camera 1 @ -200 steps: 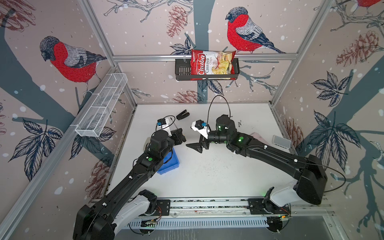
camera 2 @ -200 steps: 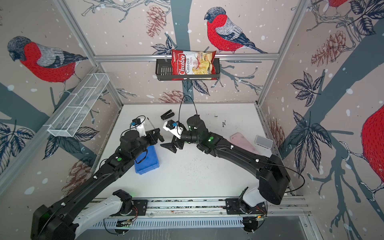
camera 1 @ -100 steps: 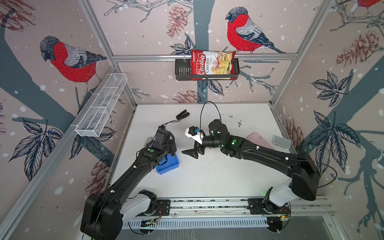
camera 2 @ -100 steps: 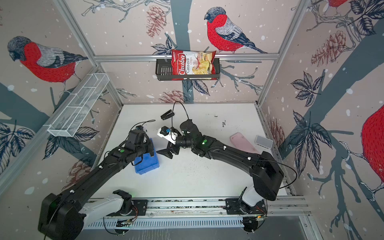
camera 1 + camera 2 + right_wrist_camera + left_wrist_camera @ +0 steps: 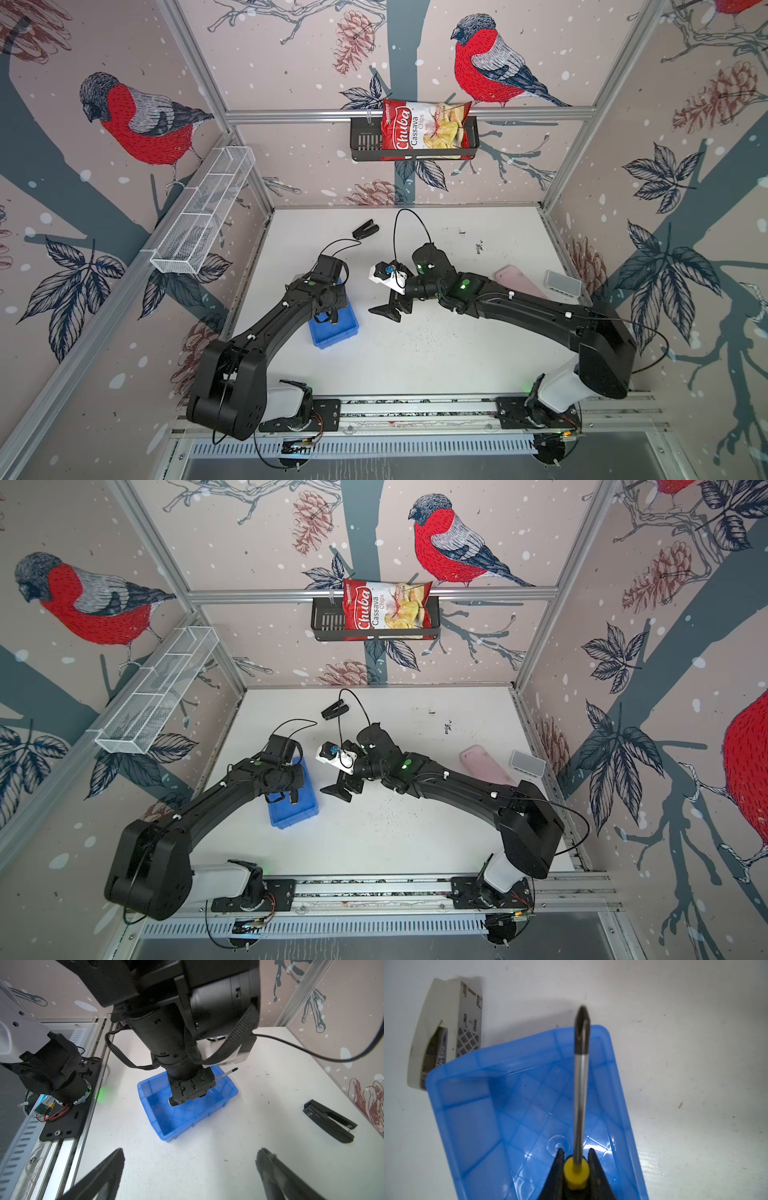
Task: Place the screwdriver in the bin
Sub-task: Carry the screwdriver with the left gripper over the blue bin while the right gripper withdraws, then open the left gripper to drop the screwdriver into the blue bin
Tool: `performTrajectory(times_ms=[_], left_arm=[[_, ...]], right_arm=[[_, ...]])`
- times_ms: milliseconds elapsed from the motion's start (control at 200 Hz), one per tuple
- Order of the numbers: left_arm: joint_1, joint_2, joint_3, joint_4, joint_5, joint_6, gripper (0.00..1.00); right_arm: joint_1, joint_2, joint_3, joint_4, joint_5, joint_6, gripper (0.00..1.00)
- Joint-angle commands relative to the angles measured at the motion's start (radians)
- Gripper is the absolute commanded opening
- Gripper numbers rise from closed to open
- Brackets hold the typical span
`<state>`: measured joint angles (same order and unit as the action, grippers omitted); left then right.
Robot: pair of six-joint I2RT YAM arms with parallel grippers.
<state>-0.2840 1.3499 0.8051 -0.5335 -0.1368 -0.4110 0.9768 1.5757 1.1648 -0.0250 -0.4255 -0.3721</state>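
Left gripper [image 5: 576, 1150] jaws clamped on the handle of the slim black-and-yellow screwdriver [image 5: 580, 1084], over the shallow bright blue plastic bin [image 5: 467, 1126]. Shaft points straight out from the jaws, tip overhanging the far rim. Right gripper [image 5: 190, 1155] spread wide, empty, beside the bin.

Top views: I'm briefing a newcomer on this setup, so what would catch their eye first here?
Probably the red chips bag, bright in the black rack on the back wall. Next comes the blue bin on the left half of the white table, with the left gripper shut on the screwdriver above it. The right gripper hangs open beside the bin.
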Motion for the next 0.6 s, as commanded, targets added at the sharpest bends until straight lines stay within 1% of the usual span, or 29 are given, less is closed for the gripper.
performTrajectory(times_ms=[0,330,595], left_arm=[[0.003,0.038,0.015,-0.030,-0.022,0.028,0.00],[0.003,0.173,0.028,-0.048,0.006,0.032,0.00],[0.003,0.206,0.047,-0.065,0.014,0.032,0.01]], right_arm=[[0.002,0.001,0.005,-0.009,0.011,-0.022,1.00],[0.002,-0.006,-0.002,-0.032,0.026,-0.021,0.99],[-0.013,-0.020,-0.013,-0.015,0.033,-0.005,1.00]])
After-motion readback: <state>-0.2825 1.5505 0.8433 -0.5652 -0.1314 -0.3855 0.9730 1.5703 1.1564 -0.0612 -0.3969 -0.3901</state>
